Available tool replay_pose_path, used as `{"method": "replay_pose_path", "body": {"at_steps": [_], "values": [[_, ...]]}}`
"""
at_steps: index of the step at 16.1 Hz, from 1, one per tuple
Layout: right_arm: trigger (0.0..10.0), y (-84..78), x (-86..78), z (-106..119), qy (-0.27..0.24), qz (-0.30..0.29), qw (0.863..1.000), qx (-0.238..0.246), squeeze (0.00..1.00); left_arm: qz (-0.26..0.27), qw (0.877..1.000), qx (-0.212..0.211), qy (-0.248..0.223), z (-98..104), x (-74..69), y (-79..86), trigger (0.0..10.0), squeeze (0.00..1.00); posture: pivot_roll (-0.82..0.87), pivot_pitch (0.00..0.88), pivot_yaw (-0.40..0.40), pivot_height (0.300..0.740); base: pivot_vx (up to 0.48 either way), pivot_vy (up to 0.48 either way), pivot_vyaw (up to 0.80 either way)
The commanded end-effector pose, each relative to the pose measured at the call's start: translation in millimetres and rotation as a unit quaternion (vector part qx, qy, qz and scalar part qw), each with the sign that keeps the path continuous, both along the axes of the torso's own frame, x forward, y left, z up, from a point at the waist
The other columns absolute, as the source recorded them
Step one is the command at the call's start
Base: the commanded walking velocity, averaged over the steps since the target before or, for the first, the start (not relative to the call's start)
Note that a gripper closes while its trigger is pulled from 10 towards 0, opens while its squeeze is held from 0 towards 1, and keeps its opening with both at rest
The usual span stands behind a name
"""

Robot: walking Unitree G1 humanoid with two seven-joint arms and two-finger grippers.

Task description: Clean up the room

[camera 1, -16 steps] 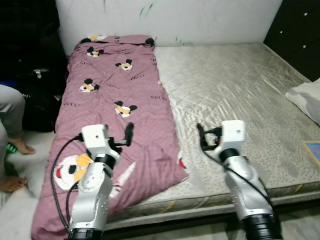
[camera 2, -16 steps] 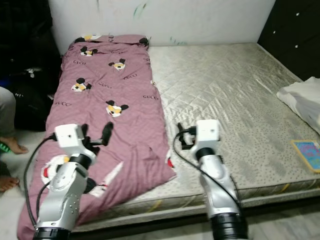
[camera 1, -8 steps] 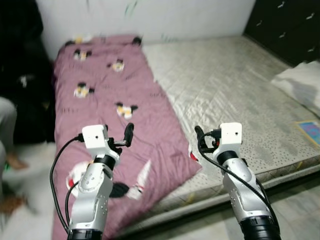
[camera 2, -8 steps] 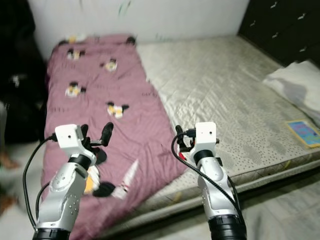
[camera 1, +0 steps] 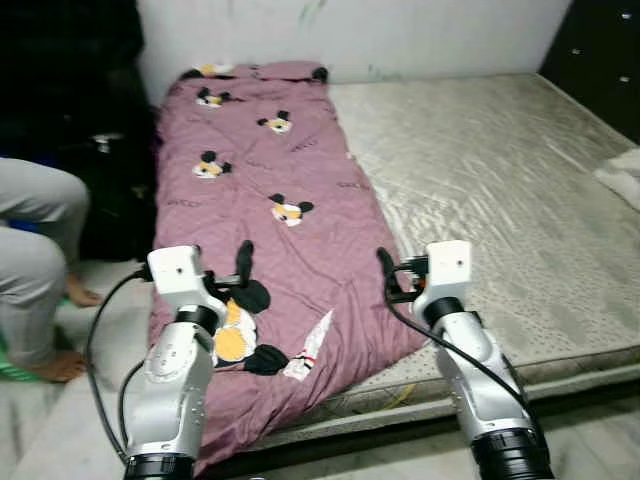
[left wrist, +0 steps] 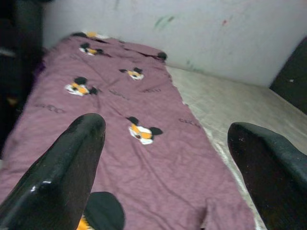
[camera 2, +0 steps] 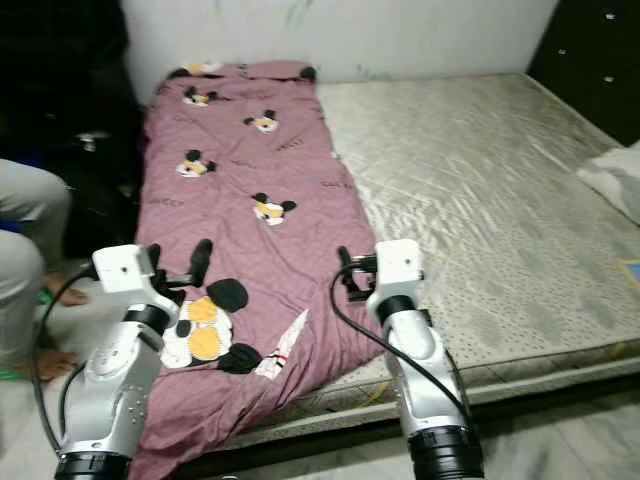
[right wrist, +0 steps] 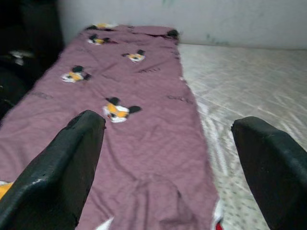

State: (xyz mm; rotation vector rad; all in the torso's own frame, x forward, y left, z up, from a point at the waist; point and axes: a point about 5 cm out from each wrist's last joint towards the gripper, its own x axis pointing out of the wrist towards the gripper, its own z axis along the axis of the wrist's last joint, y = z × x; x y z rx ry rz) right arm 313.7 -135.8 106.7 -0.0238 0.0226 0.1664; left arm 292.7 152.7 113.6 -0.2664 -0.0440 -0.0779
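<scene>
**Both grippers raised at the bed's edge, quilt waiting**

Nearest the camera, the left gripper (camera 1: 243, 262) hangs at seven o'clock, its long black fingers spread wide apart, empty. Across at five o'clock the right gripper (camera 1: 385, 266) hovers level with it, fingers equally parted, holding nothing. Both are poised high above the foot end of the mauve cartoon-mouse-print quilt (camera 1: 270, 200), which lies lengthwise along the left strip of the bare grey quilted mattress (camera 1: 500, 180), its near end rumpled and spilling over the bed edge. At nine o'clock a person's grey-trousered legs (camera 1: 35, 250) sit beside the bed. Far off at twelve o'clock, the quilt's head end meets the white wall (camera 1: 400, 30).

This looks like the approach step: next, each gripper must drop onto a near corner and pinch cloth.
</scene>
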Motion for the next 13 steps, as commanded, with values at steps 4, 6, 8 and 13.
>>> {"method": "replay_pose_path", "body": {"at_steps": [4, 6, 8, 13], "values": [[10.0, -4.9, 0.6, 0.9, 0.0, -0.005, 1.0, -0.004, 0.0, -0.005, 1.0, 0.002, 0.0, -1.2, -1.0, -2.8, 10.0, 0.0, -0.02, 0.052, -0.001, 0.74, 0.0, 0.0, 0.0], [10.0, -3.9, 0.2, 1.3, -0.003, -0.002, 1.0, -0.013, 0.0, -0.005, 1.0, 0.003, 0.001, -1.3, -1.3, -3.3, 10.0, 0.0, -0.02, 0.057, -0.003, 0.74, 0.0, 0.0, 0.8], [10.0, -3.4, 0.1, 0.3, 0.001, -0.004, 1.0, 0.0, 0.0, -0.005, 1.0, 0.004, 0.007, -4.8, -2.7, -3.5, 10.0, 0.0, -0.02, 0.059, -0.005, 0.74, 0.0, 0.0, 0.72], [10.0, -2.9, 0.9, -0.8, 0.01, -0.006, 1.0, 0.023, 0.0, -0.008, 1.0, 0.009, 0.011, -7.8, -4.9, -2.6, 10.0, 0.0, -0.01, 0.059, -0.008, 0.74, 0.0, 0.0, 0.13]]}}
